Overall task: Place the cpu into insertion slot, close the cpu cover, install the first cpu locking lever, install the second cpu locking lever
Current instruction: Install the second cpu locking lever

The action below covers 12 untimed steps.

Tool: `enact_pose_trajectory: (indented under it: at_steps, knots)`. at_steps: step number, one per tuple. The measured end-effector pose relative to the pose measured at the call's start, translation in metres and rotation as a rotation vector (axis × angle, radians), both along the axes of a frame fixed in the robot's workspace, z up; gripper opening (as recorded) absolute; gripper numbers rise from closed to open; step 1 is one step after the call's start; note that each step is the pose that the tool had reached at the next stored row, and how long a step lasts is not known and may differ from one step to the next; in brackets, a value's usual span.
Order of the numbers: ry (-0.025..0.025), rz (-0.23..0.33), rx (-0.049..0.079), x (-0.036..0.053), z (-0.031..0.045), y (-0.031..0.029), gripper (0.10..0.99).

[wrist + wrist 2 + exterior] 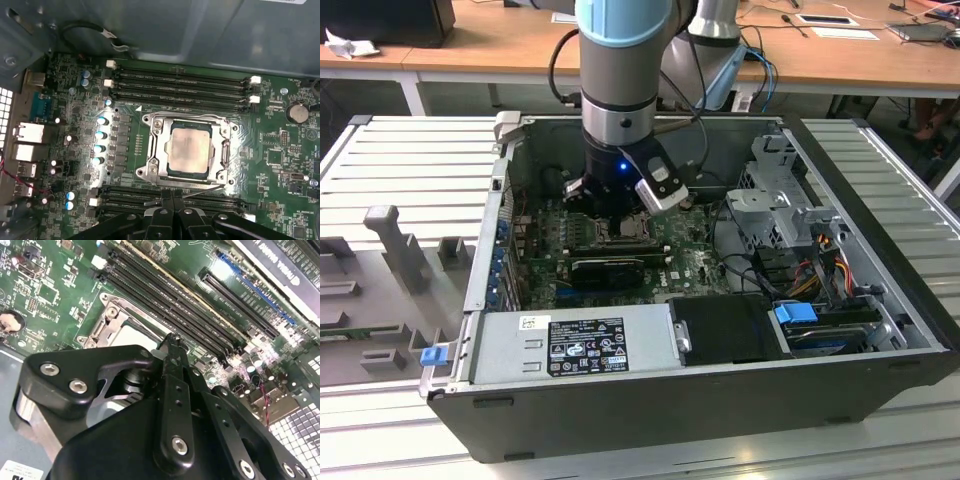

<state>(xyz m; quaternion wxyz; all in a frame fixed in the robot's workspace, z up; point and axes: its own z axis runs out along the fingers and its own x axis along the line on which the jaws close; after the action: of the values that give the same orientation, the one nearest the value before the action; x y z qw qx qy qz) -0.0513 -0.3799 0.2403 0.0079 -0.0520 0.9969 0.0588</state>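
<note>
A: We see the gripper [172,200] closed, empty, just over the memory slots [170,196].
B: Agreed. We note the cpu [188,148] seated in the insertion slot [163,169], cpu cover [222,150] down around it.

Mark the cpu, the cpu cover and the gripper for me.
cpu [188,148], first wrist view, middle of its pale top face.
cpu cover [157,150], first wrist view, one side bar of the metal frame.
gripper [172,196], first wrist view, where the fingertips meet.

Computer case [720,400] on, seemingly, ribbed table [410,160]
</note>
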Motion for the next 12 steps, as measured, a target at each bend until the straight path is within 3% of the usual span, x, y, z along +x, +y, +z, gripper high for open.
enact_pose_trajectory:
  at_steps: [3, 12]
  knots:
    - [-0.0002, 0.0, 0.007, -0.0044, -0.0015, -0.0013, 0.106]
    - [0.0001, 0.031, 0.007, -0.0091, -0.0213, 0.0007, 0.106]
